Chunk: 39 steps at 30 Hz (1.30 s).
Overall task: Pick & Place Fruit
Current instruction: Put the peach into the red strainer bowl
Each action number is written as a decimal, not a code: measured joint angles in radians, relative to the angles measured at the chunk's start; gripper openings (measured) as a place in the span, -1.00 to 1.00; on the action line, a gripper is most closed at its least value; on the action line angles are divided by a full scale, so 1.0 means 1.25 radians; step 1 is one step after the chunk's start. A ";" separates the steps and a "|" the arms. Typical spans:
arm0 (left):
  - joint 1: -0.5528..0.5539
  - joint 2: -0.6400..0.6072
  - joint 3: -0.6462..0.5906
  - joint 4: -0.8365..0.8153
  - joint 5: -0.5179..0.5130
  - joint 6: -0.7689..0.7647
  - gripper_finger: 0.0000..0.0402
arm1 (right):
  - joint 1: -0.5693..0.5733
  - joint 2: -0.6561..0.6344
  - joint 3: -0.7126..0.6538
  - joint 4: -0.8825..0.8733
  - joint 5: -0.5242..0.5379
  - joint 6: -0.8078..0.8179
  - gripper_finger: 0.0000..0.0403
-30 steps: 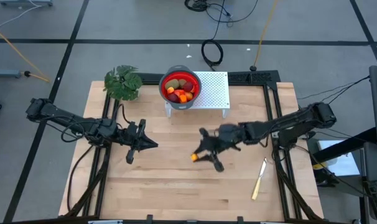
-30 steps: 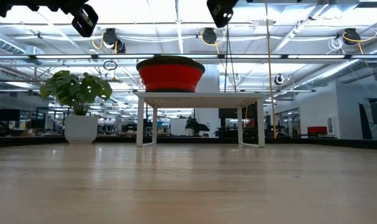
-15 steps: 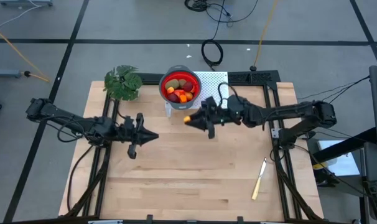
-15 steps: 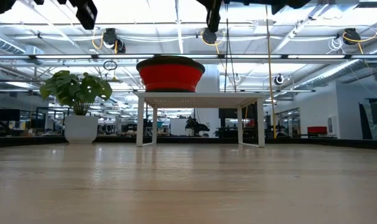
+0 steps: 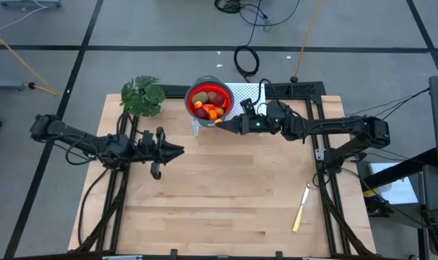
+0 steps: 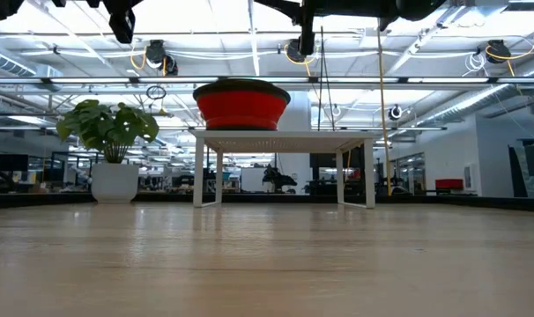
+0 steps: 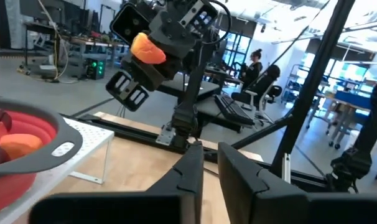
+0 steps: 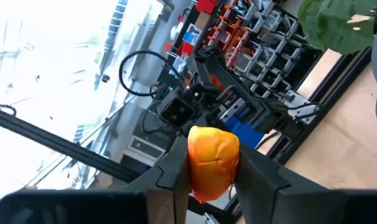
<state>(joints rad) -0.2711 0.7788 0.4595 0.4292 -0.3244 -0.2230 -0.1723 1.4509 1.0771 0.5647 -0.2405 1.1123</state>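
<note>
**Orange fruit at bowl rim**

Right end effector (image 8: 213,163) clamped on orange fruit (image 8: 213,158), just beside red bowl (image 5: 209,101) w/ other fruit. Looks light, stiff, smooth; grip across middle. Left end effector (image 5: 177,152) mid-surface, barely open, empty.

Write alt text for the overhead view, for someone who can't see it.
The right gripper holds an orange fruit at the rim of a red bowl of fruit, which sits on a white stand. The left gripper waits over the wooden table; a plant and a knife lie aside.
</note>
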 joint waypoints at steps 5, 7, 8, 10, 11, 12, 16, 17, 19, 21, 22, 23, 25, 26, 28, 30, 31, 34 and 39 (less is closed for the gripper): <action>0.020 0.000 0.000 0.002 0.001 -0.028 -0.67 | -0.004 0.000 0.000 0.007 -0.014 0.013 -0.53; 0.029 0.000 0.000 0.006 0.006 -0.050 -0.64 | -0.004 0.000 0.000 0.006 -0.039 -0.001 -0.53; 0.033 0.002 0.000 0.012 0.007 -0.066 -0.63 | -0.004 0.000 0.000 0.006 -0.045 -0.016 -0.53; 0.040 0.016 0.000 0.041 0.007 -0.090 -0.59 | -0.004 0.000 0.000 0.006 -0.062 -0.084 -0.53; 0.042 0.024 0.001 0.052 0.008 -0.097 -0.57 | -0.004 0.000 0.000 0.006 -0.074 -0.140 -0.53; 0.044 0.034 0.003 0.059 0.011 -0.100 -0.54 | -0.004 0.000 0.000 0.006 -0.089 -0.207 -0.53; 0.057 0.093 0.043 0.089 0.038 -0.102 -0.39 | -0.003 0.000 0.000 -0.001 -0.128 -0.448 -0.53; 0.061 0.111 0.057 0.087 0.044 -0.102 -0.34 | -0.003 0.000 0.000 -0.004 -0.132 -0.495 -0.53; 0.069 0.150 0.090 0.084 0.051 -0.100 -0.25 | -0.003 0.000 0.000 -0.011 -0.148 -0.595 -0.53; 0.078 0.186 0.127 0.081 0.052 -0.091 -0.17 | -0.003 0.000 0.000 -0.026 -0.147 -0.698 -0.53; 0.083 0.201 0.147 0.076 0.052 -0.082 -0.12 | -0.002 0.000 0.000 -0.034 -0.147 -0.752 -0.53; 0.087 0.215 0.165 0.068 0.053 -0.071 -0.08 | 0.000 0.000 0.000 -0.044 -0.147 -0.803 -0.53; 0.096 0.239 0.200 0.040 0.053 -0.047 -0.01 | 0.002 0.000 0.000 -0.071 -0.144 -0.910 -0.53; 0.101 0.250 0.217 0.026 0.053 -0.037 0.02 | 0.005 0.000 0.000 -0.086 -0.144 -0.964 -0.53; 0.111 0.264 0.246 -0.010 0.053 -0.034 0.07 | 0.014 0.000 0.000 -0.117 -0.122 -1.060 -0.53; 0.124 0.280 0.279 -0.047 0.052 -0.057 0.12 | 0.030 0.000 0.000 -0.137 -0.056 -1.153 -0.53; 0.131 0.286 0.292 -0.074 0.052 -0.073 0.13 | 0.039 0.000 0.000 -0.145 -0.015 -1.202 -0.53; 0.149 0.308 0.336 -0.166 0.052 -0.117 0.15 | 0.063 0.000 0.000 -0.164 0.098 -1.346 -0.52; 0.180 0.345 0.389 -0.270 0.052 -0.186 0.16 | 0.102 0.000 0.000 -0.171 0.261 -1.509 -0.52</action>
<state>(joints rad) -0.0462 1.2102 0.9454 0.0915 -0.2591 -0.4562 -0.0447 1.4513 1.0775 0.3511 0.0853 -0.7736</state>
